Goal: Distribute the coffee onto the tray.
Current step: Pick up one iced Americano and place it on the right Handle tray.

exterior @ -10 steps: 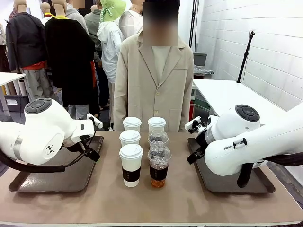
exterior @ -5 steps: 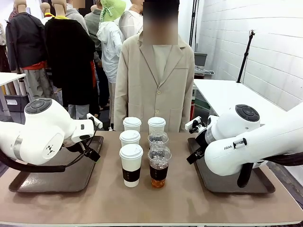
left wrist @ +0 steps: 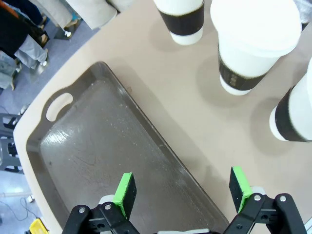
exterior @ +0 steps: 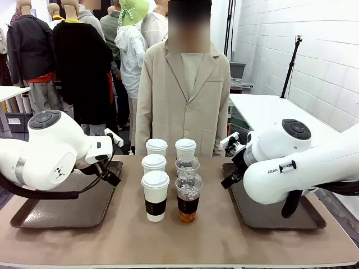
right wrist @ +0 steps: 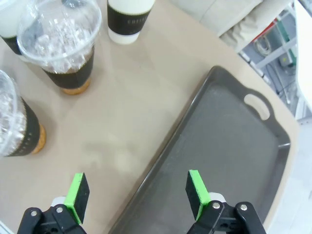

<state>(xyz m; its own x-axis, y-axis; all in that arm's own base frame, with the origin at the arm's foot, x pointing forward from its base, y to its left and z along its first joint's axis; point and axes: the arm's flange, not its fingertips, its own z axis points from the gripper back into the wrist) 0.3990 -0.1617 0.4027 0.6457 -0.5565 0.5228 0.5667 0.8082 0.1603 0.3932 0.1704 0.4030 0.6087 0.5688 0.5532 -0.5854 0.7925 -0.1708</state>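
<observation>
Six cups of coffee (exterior: 155, 193) stand close together in two columns at the middle of the table (exterior: 112, 241). Four are white paper cups (exterior: 153, 163) with lids and dark sleeves, and two are clear dome-lidded cups (exterior: 188, 197) of amber drink. A person (exterior: 182, 95) in a beige coat stands behind them at the far side.

A dark left tray (exterior: 56, 210) and a dark right tray (exterior: 275, 216) lie to either side, both bare.

The left gripper (left wrist: 183, 187) hangs over the inner rim of its tray, jaws spread wide and holding nothing, with white cups just beyond on the tabletop. The right gripper (right wrist: 138, 189) hangs likewise over its tray's inner rim, jaws spread and empty, with the clear cups near.

The task looks to be at its very start — no cup is on a tray, and the step in hand is probably the reach for a first cup. The next move would call for swinging a gripper inward and closing on a sleeve. The neighbours stand close, so the approach wants care — and the cup must be kept upright.
</observation>
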